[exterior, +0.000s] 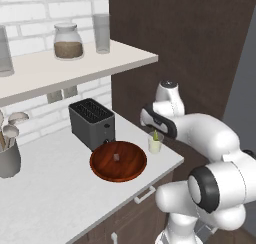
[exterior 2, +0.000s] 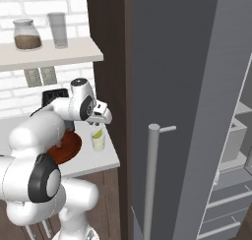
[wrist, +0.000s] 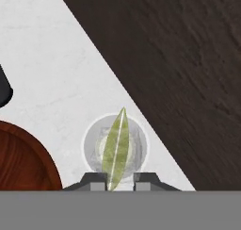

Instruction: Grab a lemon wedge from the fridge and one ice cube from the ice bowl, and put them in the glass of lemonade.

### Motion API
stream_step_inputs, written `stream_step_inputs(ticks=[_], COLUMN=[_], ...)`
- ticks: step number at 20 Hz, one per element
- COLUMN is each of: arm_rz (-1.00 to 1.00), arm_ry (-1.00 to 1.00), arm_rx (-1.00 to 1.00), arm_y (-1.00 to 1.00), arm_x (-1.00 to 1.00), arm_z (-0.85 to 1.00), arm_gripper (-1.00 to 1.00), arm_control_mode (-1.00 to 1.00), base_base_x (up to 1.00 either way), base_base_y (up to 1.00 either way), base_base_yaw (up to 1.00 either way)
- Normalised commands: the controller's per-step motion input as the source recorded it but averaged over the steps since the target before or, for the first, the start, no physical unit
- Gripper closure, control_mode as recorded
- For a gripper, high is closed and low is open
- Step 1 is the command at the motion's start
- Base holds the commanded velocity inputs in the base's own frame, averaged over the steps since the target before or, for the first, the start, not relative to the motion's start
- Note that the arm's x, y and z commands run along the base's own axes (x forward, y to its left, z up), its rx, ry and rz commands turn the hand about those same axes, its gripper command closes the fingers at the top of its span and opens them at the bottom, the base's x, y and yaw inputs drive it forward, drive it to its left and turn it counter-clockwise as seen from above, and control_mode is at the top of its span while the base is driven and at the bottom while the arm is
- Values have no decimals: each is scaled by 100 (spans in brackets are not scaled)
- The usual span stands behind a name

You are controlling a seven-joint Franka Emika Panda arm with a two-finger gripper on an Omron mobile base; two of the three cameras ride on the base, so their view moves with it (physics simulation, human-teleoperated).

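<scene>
The gripper [wrist: 113, 181], with its two small dark fingertips [wrist: 95, 179] rising at the bottom of the hand view, has let go of the tiny yellow-green lemon wedge [wrist: 116, 149]. The wedge stands as a slim leaf shape, its long axis running away from the fingertips, with its pointed tip aimed at the far rim of the small clear glass of pale yellowish lemonade [wrist: 136, 146] it rests in. In that view the wedge lies across the middle of the round glass mouth.

From the left base view, the wedge [exterior: 156, 136] stands upright, its point up, at the mouth of the glass [exterior: 155, 146], just below the white arm's hand. The right base view shows the same: the gripper [exterior 2: 98, 126] hangs directly above the glass [exterior 2: 98, 142], with the wedge [exterior 2: 98, 134] at the rim; whether it touches the liquid cannot be told.

The glass stands on the pale speckled desk [exterior: 60, 193] near its right end, just beside the wide, shallow, reddish-brown wooden ice bowl [exterior: 118, 161], which holds one small pale ice cube [exterior: 116, 157]. A dark grey toaster [exterior: 92, 122] sits behind the bowl. The tall grey fridge [exterior 2: 172, 76] stands to the right of the desk, its door with a long slim bar handle [exterior 2: 151, 180].
</scene>
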Motion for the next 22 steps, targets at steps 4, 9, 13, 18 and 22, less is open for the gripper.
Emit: stream_step_inputs(ticks=[4,9,13,18,22], arm_rz=[0,0,0,0,0], arm_ry=[0,0,0,0,0], arm_rx=[0,0,0,0,0], arm_y=[-5,-1,0,0,0], arm_x=[13,1,0,0,0], arm_z=[-3,-2,0,0,0], arm_gripper=[100,100,100,100,100], arm_control_mode=[-100,-100,-100,-100,-100], base_base_x=[0,0,0,0,0], base_base_y=[0,0,0,0,0], base_base_yaw=[0,0,0,0,0])
